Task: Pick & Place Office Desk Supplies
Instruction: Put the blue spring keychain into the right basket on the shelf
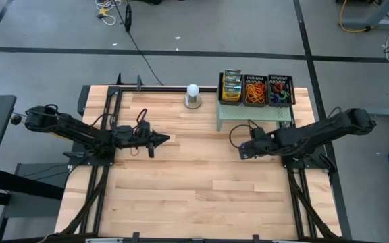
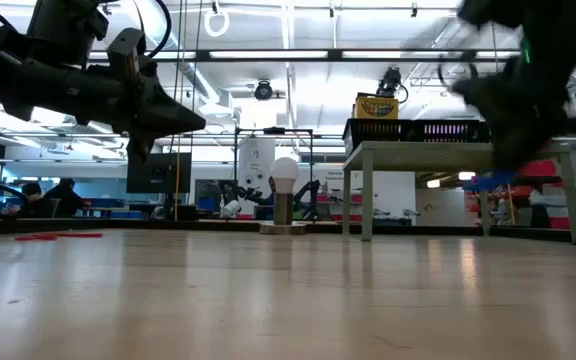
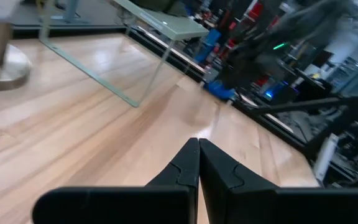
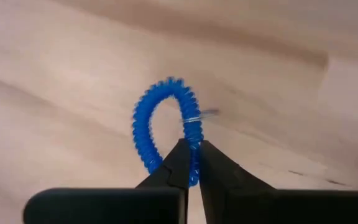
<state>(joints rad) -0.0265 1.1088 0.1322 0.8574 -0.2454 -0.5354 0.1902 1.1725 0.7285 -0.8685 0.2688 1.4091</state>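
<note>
My right gripper (image 4: 191,163) is shut on a blue coiled loop (image 4: 160,118), which shows best in the right wrist view. In the high view this gripper (image 1: 243,152) hangs over the table's right middle, in front of the pale green riser (image 1: 255,116). Three black mesh baskets stand on the riser: one with yellow-and-green crayon boxes (image 1: 231,88), one with orange bands (image 1: 254,91), one with mixed-colour bands (image 1: 281,91). My left gripper (image 1: 162,140) hovers shut and level over the table's left middle, touching nothing. My right gripper pinches one side of the blue coil's ring (image 4: 194,152) between its two fingers, at their free ends. The fingers come steeply from above. The rest of the ring stands out beyond the fingertips, and the coil is lifted clear of the wooden table.
A white light bulb on a metal base (image 1: 193,94) stands at the far middle, left of the riser. Something thin and red (image 2: 58,236) lies flat on the table, seen in the low view. Bare wood (image 1: 201,189) spreads between the arms and toward the near edge.
</note>
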